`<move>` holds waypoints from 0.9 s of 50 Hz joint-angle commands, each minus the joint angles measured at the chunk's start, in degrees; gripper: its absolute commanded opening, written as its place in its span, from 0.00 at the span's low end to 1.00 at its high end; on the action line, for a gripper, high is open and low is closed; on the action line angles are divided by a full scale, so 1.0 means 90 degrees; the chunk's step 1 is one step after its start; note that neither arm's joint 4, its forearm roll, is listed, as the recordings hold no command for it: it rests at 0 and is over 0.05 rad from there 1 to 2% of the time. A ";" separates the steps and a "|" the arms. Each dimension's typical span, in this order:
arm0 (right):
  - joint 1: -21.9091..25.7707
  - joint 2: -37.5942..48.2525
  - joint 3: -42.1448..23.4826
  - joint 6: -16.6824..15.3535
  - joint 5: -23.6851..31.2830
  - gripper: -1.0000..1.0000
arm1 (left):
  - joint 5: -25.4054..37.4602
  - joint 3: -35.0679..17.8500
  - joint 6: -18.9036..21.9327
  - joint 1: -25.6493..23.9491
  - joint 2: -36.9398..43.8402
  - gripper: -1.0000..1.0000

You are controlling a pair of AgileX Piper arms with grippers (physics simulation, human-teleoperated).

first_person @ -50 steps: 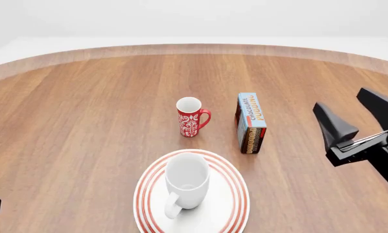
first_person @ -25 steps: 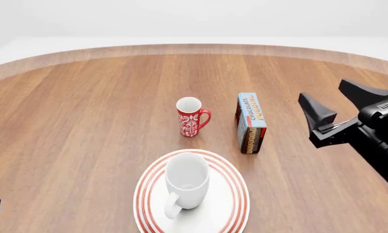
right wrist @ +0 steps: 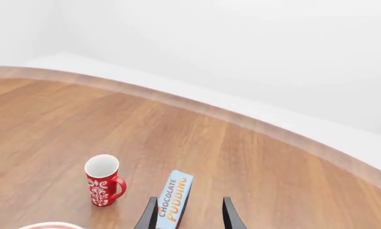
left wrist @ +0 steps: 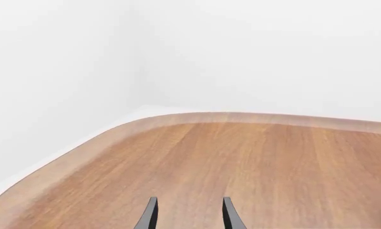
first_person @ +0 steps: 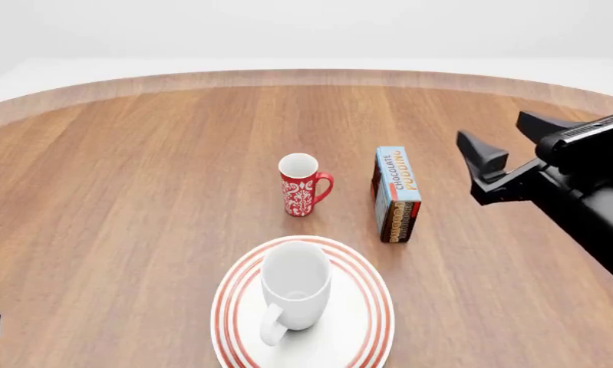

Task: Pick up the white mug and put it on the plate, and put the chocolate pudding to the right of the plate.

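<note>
Your round wooden table (first_person: 132, 199) sits in a plain white room. The white mug (first_person: 294, 292) stands upright on the plate (first_person: 373, 322) near you. The chocolate pudding (first_person: 397, 194) lies beyond the plate's right edge, just right of the red mug (first_person: 302, 185). Since 1 second ago your right gripper (first_person: 511, 149) has moved forward and swung left toward the carton, jaws apart and empty. Your left gripper (left wrist: 189, 217) hangs parted over bare wood, gripping nothing.

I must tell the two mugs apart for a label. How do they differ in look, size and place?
The white mug is plain; the red mug is patterned. The white mug is wider, the red slimmer. The white mug stands on the plate, the red on the table. Both are upright, with loop handles.
</note>
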 commanded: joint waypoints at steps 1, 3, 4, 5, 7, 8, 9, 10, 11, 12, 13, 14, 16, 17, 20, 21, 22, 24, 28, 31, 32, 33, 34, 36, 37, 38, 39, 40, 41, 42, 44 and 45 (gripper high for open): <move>0.0020 0.0341 -0.0309 -0.0010 0.0109 1.00 | -0.0003 0.0002 -0.0019 0.0000 0.0000 1.00; 0.0044 0.0393 -0.0350 -0.0014 0.0126 1.00 | -0.0005 0.0004 -0.0021 0.0002 0.0000 1.00; 0.0052 0.0420 -0.0370 -0.0020 0.0129 1.00 | -0.0006 0.0004 -0.0022 0.0004 0.0000 1.00; 0.0061 0.0453 -0.0392 -0.0028 0.0130 1.00 | -0.0006 0.0005 -0.0023 0.0006 0.0000 1.00; 0.0069 0.0539 -0.0450 -0.0017 0.0139 1.00 | -0.0007 0.0006 -0.0026 0.0007 0.0000 1.00; 0.0076 0.0587 -0.0482 -0.0006 0.0151 1.00 | -0.0007 0.0007 -0.0026 0.0008 0.0000 1.00; 0.0086 0.0664 -0.0532 -0.0002 0.0158 1.00 | -0.0008 0.0008 -0.0031 0.0009 0.0000 1.00; 0.0086 0.0665 -0.0532 -0.0002 0.0158 1.00 | -0.0008 0.0008 -0.0031 0.0009 0.0000 1.00; 0.0089 0.0703 -0.0556 -0.0003 0.0162 1.00 | -0.0007 0.0007 -0.0031 0.0008 0.0000 1.00; 0.0090 0.0732 -0.0578 0.0009 0.0180 1.00 | -0.0007 0.0007 -0.0032 0.0009 0.0000 1.00; 0.0098 0.0786 -0.0619 0.0021 0.0204 1.00 | -0.0008 0.0007 -0.0034 0.0011 0.0000 1.00; 0.0102 0.0800 -0.0633 0.0023 0.0208 1.00 | -0.0008 0.0007 -0.0036 0.0011 0.0000 1.00; 0.0113 0.0884 -0.0698 0.0044 0.0244 1.00 | -0.0008 0.0008 -0.0040 0.0010 0.0000 1.00; 0.0120 0.0900 -0.0713 0.0051 0.0254 1.00 | -0.0008 0.0008 -0.0040 0.0011 0.0000 1.00; 0.0163 0.0942 -0.0738 0.0025 0.0254 1.00 | -0.0006 0.0009 -0.0042 0.0011 0.0000 1.00; 0.0175 0.0958 -0.0748 0.0018 0.0257 1.00 | -0.0006 0.0009 -0.0041 0.0010 0.0000 1.00; 0.0212 0.0983 -0.0763 -0.0002 0.0260 1.00 | -0.0007 0.0008 -0.0043 0.0013 0.0000 1.00; 0.0241 0.1010 -0.0793 0.0001 0.0291 1.00 | -0.0010 0.0008 -0.0052 0.0020 0.0000 1.00; 0.0314 0.1100 -0.0842 0.0006 0.0283 1.00 | -0.0013 0.0006 -0.0065 0.0026 0.0000 1.00; 0.0316 0.1205 -0.0878 0.0009 0.0264 1.00 | -0.0016 0.0007 -0.0070 0.0028 0.0000 1.00; 0.0316 0.1261 -0.0897 -0.0004 0.0249 1.00 | -0.0016 0.0007 -0.0076 0.0029 0.0000 1.00; 0.0316 0.1261 -0.0897 -0.0004 0.0249 1.00 | -0.0016 0.0007 -0.0076 0.0029 0.0000 1.00; 0.0321 0.1288 -0.0910 -0.0002 0.0254 1.00 | -0.0016 0.0006 -0.0080 0.0029 0.0000 1.00; 0.0334 0.1330 -0.0928 -0.0009 0.0259 1.00 | -0.0016 0.0006 -0.0083 0.0027 0.0000 1.00; 0.0340 0.1358 -0.0941 -0.0010 0.0264 1.00 | -0.0016 0.0006 -0.0085 0.0028 0.0000 1.00; 0.0344 0.1378 -0.0949 -0.0020 0.0262 1.00 | -0.0017 0.0006 -0.0088 0.0028 0.0000 1.00; 0.0348 0.1405 -0.0965 -0.0024 0.0264 1.00 | -0.0016 0.0006 -0.0090 0.0026 0.0000 1.00; 0.0350 0.1434 -0.0984 -0.0020 0.0271 1.00 | -0.0018 0.0007 -0.0091 0.0026 0.0000 1.00; 0.0349 0.1465 -0.1005 -0.0019 0.0279 1.00 | -0.0018 0.0007 -0.0093 0.0024 0.0000 1.00; 0.0349 0.1494 -0.1024 -0.0016 0.0285 1.00 | -0.0020 0.0006 -0.0097 0.0020 0.0000 1.00; 0.0351 0.1580 -0.1065 -0.0014 0.0292 1.00 | -0.0029 0.0004 -0.0111 0.0027 0.0000 1.00; 0.0353 0.1612 -0.1076 -0.0027 0.0285 1.00 | -0.0034 0.0004 -0.0123 0.0035 0.0000 1.00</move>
